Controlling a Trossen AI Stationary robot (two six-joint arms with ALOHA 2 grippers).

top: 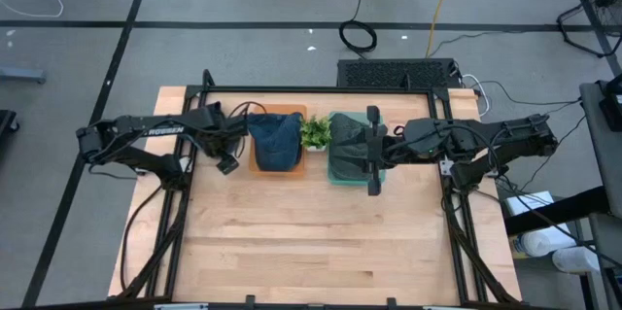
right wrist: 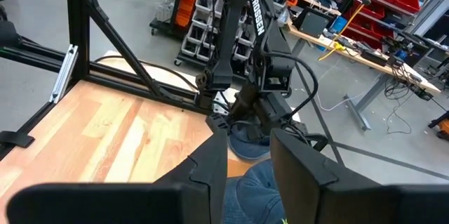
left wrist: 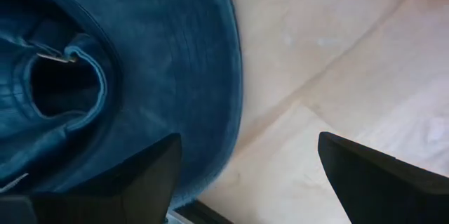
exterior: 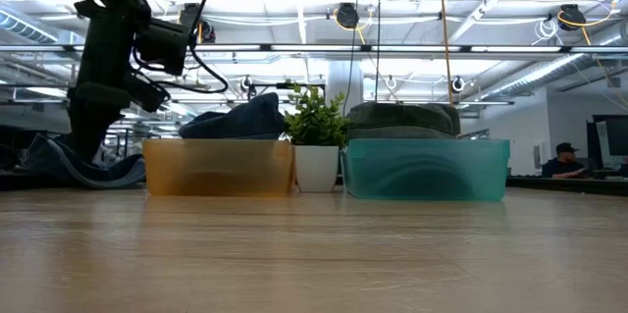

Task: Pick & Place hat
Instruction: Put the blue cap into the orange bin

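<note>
Wooden table [top: 321, 242] fills the lower centre of the high view; the bins sit along its upper edge. Orange bin [top: 277, 159] just left of centre, teal bin [top: 342, 172] just right of centre, small potted plant [top: 314, 133] between them, close against both.

Blue hat [top: 276, 141] lies in the orange bin, heaped above the rim in the low view, brim spilling over the rim. A dark green hat [exterior: 403, 119] rests on the teal bin at centre right of the low view.

Another blue denim hat [left wrist: 119, 76] fills the left of the left wrist view, lying flat on wood. The same heap shows at far left of the low view.

Left gripper [left wrist: 245, 175]: fingers wide apart, nothing between them, hovering over that brim edge, left of the orange bin in the high view.

Right gripper [right wrist: 249, 161]: fingers nearly together with a narrow gap, apparently empty, over the teal bin at centre right of the high view.

Handling guess: hat is light, soft, floppy cloth, not fragile, not slippery; it will sag and fold once lifted. Best hold looks like a pinch across the brim edge, or on the crown fold, closing fully since the fabric is thin.
</note>
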